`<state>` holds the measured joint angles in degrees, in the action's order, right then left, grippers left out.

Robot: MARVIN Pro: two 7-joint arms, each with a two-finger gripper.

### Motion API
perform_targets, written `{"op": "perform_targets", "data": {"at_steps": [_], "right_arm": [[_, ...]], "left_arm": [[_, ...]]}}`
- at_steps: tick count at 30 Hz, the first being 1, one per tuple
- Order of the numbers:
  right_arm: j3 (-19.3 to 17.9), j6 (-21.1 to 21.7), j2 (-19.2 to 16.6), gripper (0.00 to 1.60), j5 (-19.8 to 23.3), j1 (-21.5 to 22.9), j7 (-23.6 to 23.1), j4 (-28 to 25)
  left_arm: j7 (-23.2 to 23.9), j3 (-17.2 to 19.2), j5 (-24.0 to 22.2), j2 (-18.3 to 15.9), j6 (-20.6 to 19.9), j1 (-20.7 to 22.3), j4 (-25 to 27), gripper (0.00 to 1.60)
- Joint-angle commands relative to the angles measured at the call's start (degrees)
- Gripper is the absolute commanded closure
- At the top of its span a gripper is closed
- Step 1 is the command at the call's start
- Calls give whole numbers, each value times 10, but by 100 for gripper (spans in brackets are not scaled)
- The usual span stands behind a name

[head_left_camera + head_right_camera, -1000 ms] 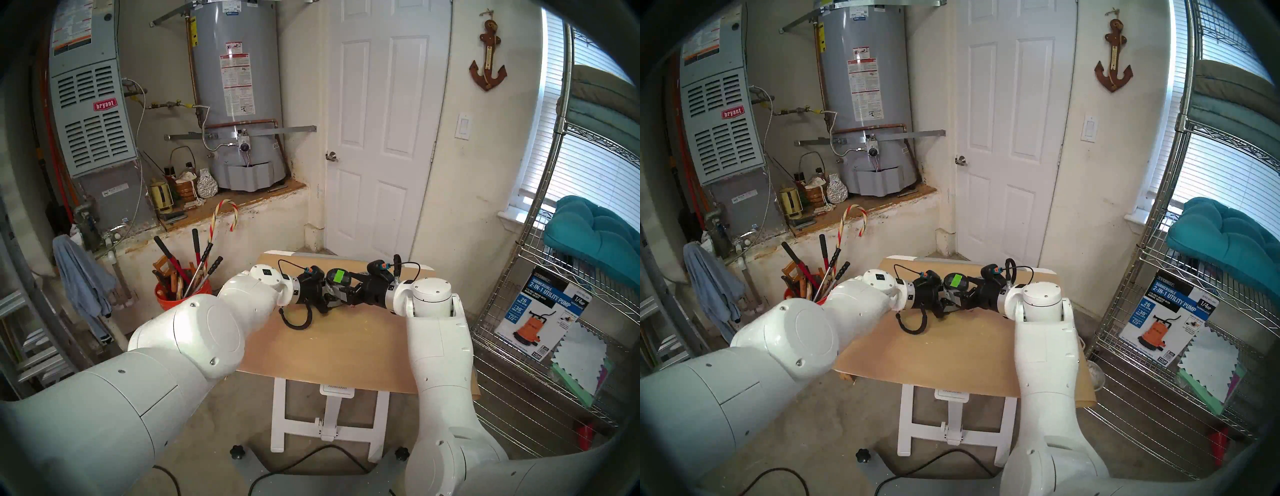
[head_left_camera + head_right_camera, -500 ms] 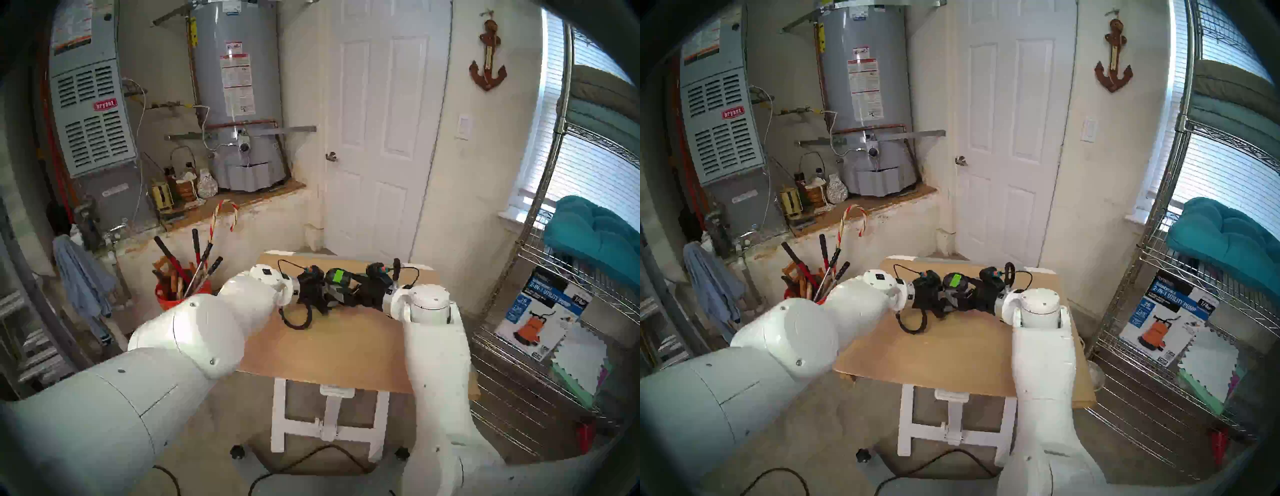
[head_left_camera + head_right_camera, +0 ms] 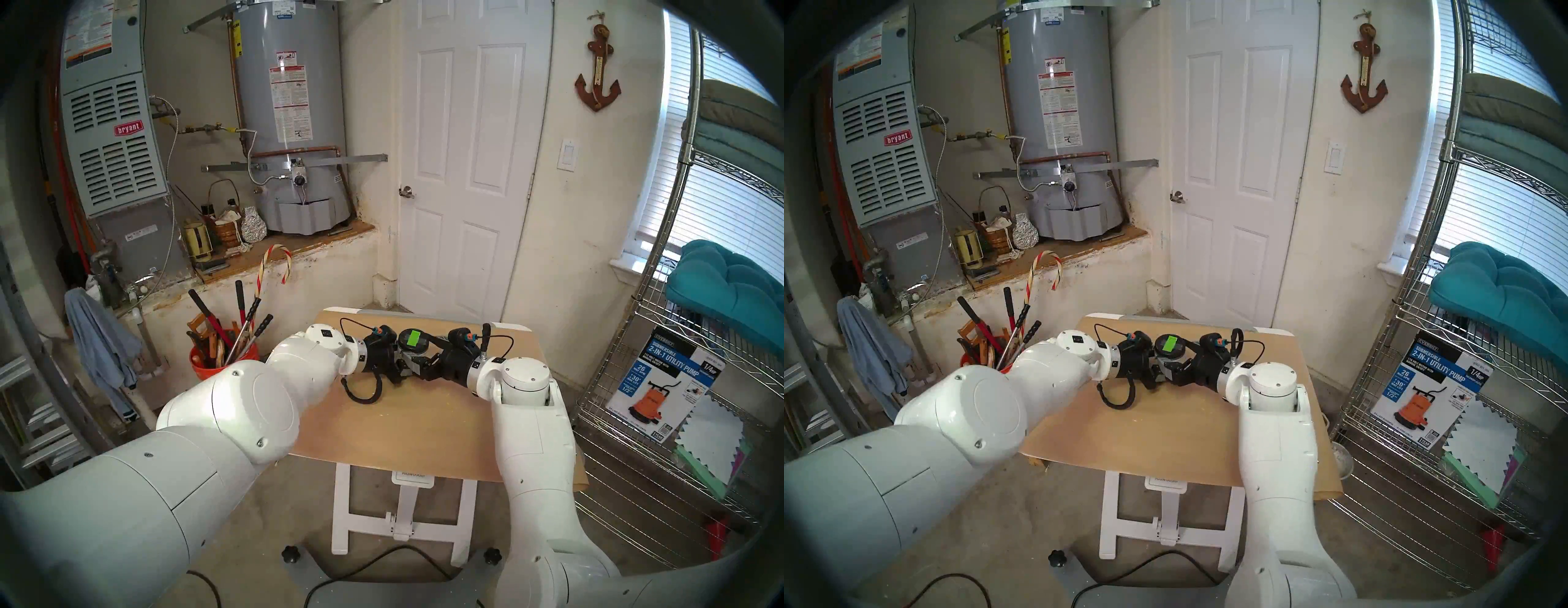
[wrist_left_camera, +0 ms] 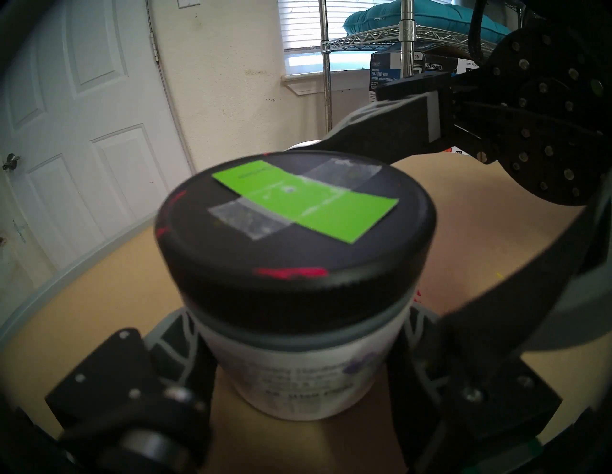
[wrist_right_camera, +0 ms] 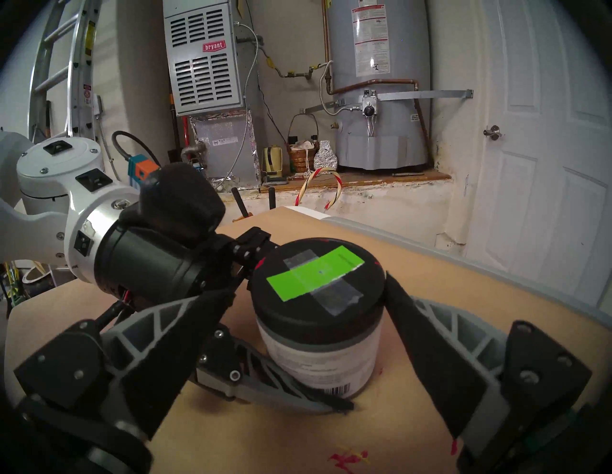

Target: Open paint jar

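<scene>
The paint jar (image 3: 410, 346) stands upright on the tan table (image 3: 403, 433), far of centre. It has a white printed body and a black lid (image 5: 318, 288) with a bright green strip taped on top. My left gripper (image 4: 298, 357) comes in from the left and is shut on the jar's body below the lid. From the right, my right gripper (image 5: 311, 291) is open, with one finger (image 5: 430, 347) at the lid's side and the other finger (image 5: 185, 324) standing off it. The lid (image 4: 294, 225) sits on the jar.
An orange bucket of tools (image 3: 220, 356) stands on the floor left of the table. A wire shelf (image 3: 679, 382) with a pump box (image 3: 662, 382) is close on the right. Red paint marks (image 5: 347, 458) dot the table near the jar.
My right wrist has shifted a little toward the table's near side, its fingers still spread around the lid. The jar and the left gripper have stayed put.
</scene>
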<state>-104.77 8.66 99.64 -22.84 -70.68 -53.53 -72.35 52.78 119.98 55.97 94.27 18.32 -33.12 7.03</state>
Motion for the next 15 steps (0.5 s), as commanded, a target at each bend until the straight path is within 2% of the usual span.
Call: {"op": "perform_targets", "data": {"at_steps": [1, 15], "right_arm": [[17, -27, 4, 0, 15, 4, 2, 8], [16, -64, 11, 0, 21, 16, 23, 44]], "left_arm": [[0, 0, 0, -4, 2, 3, 2, 160], [1, 1, 0, -5, 2, 4, 1, 160]]}}
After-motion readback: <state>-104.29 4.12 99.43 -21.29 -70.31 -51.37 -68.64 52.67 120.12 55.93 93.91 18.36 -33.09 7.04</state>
